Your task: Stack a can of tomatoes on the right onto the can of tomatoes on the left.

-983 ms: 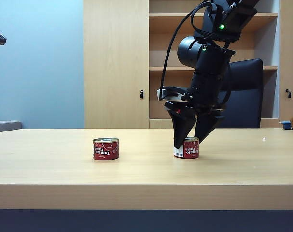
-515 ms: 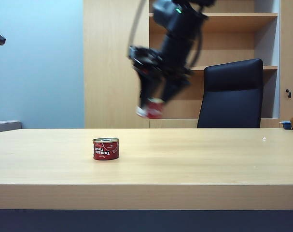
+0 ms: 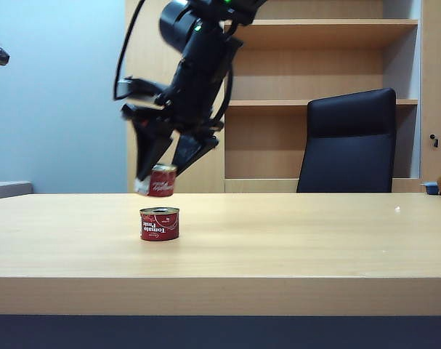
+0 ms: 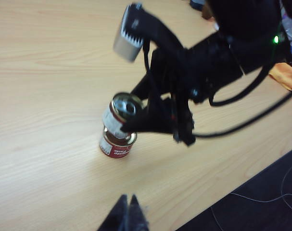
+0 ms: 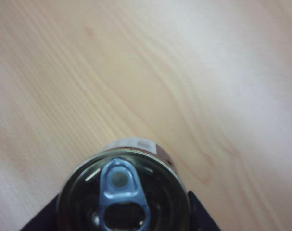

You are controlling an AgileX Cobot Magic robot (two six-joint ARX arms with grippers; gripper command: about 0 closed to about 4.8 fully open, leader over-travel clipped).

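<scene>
A red tomato can (image 3: 160, 223) stands upright on the wooden table (image 3: 293, 247), left of the middle. Straight above it, with a small gap, hangs a second tomato can (image 3: 160, 182), slightly tilted. My right gripper (image 3: 160, 178) is shut on this upper can, one finger on each side. The left wrist view shows the held can (image 4: 120, 113) over the standing can (image 4: 116, 147). In the right wrist view the held can's pull-tab lid (image 5: 124, 192) fills the space between the dark fingers (image 5: 201, 216). My left gripper (image 4: 128, 198) hovers apart over the table, tips together, empty.
A black office chair (image 3: 347, 142) stands behind the table on the right, in front of wooden shelves (image 3: 322, 105). Small items (image 3: 432, 187) lie at the table's far right edge. The right arm's cables (image 4: 242, 120) hang near the table's edge.
My right gripper lifted the can from its spot right of the middle, swung it up and leftward, and now holds it lower, just above the left can. The left gripper stayed still.
</scene>
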